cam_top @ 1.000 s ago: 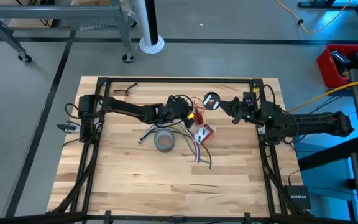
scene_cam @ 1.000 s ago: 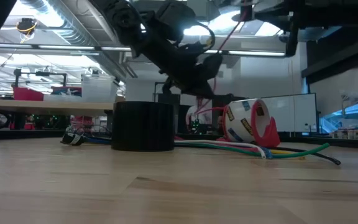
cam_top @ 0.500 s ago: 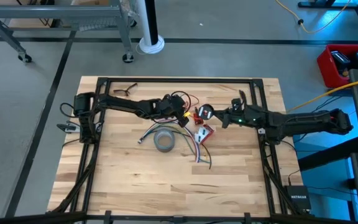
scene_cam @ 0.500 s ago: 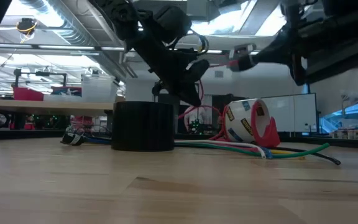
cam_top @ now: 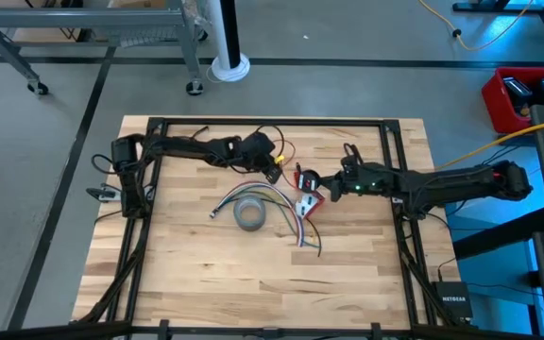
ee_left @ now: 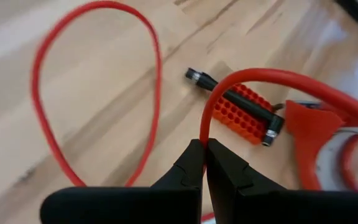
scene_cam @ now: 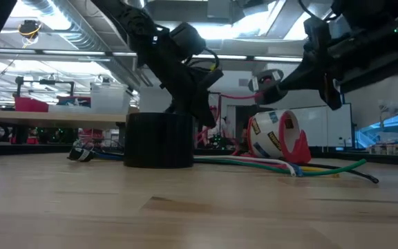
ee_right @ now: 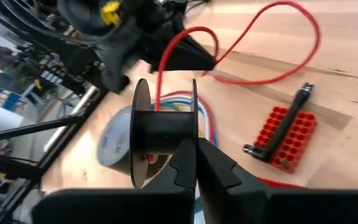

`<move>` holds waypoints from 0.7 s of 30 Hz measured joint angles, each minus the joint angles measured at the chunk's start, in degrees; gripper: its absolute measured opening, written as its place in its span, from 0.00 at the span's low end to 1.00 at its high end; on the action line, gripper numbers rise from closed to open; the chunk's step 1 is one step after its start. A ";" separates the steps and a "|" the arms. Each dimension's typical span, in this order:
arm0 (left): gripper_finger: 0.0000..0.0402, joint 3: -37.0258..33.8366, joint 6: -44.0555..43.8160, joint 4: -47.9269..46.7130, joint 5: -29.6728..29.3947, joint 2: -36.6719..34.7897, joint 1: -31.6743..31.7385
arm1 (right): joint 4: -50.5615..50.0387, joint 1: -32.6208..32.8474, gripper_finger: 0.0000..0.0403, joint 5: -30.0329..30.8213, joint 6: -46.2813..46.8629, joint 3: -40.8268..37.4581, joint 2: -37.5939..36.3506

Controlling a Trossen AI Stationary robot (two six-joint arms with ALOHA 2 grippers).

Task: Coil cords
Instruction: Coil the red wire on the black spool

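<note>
High view shows a pale wooden plank table [cam_top: 206, 274] with a black frame around it and both dark arms reaching toward its far middle. The left pincer [cam_top: 274, 170] is closed tight on a thin, glossy red wire [ee_left: 148, 81]; in the left wrist view the wire rises from between the two dark fingertips [ee_left: 194, 165] and curls away in a wide loop over the wood. The right pincer [cam_top: 317, 187] is clamped on a small black spool [ee_right: 165, 132], a short drum between two flat round discs, held above the table; the red wire runs down onto its drum, so the wire spans between the two pincers. Beneath them lies a red studded plastic block [ee_right: 288, 138] with a slim black rod [ee_right: 281, 135] resting across it. Next to that block is a red tape dispenser [scene_cam: 278, 136] holding a white roll; its printing is too small to read. Nearer the front sits a grey roll of tape [cam_top: 250, 214], flat on the table, with a fan of loose coloured wires [cam_top: 286, 210], green, white and blue among them, spreading beside it. A pair of glasses [cam_top: 186, 139] lies near the far left corner.
</note>
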 joint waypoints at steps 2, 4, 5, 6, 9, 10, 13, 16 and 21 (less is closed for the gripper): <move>0.00 0.00 -2.00 -0.04 3.05 0.00 0.81 | -0.21 0.00 0.01 1.43 0.00 0.00 0.60; 0.00 0.00 -3.72 0.09 6.52 0.00 1.42 | -0.21 0.00 0.01 3.19 -0.03 0.00 1.20; 0.00 0.00 -4.39 0.12 8.29 0.00 1.67 | -0.35 0.00 0.01 4.09 -0.02 0.00 1.46; 0.00 0.00 -4.79 0.12 10.02 0.00 1.91 | -0.47 0.00 0.01 5.16 -0.02 0.00 1.78; 0.00 0.00 -5.06 0.05 14.66 0.00 2.51 | -1.54 0.00 0.01 8.35 -0.04 0.00 2.80; 0.00 0.00 -5.25 0.05 15.73 0.00 2.76 | -1.65 0.00 0.01 9.11 -0.04 0.00 3.20; 0.00 0.00 -7.93 -0.05 16.94 0.00 3.64 | -2.02 0.00 0.01 10.01 -0.04 0.00 4.44; 0.00 0.02 -10.86 0.05 16.89 0.00 5.17 | -2.24 -0.01 0.01 8.77 -0.30 0.00 5.37; 0.00 0.02 -16.93 0.49 16.92 0.00 7.95 | -3.43 0.00 0.01 7.13 -1.62 0.00 5.87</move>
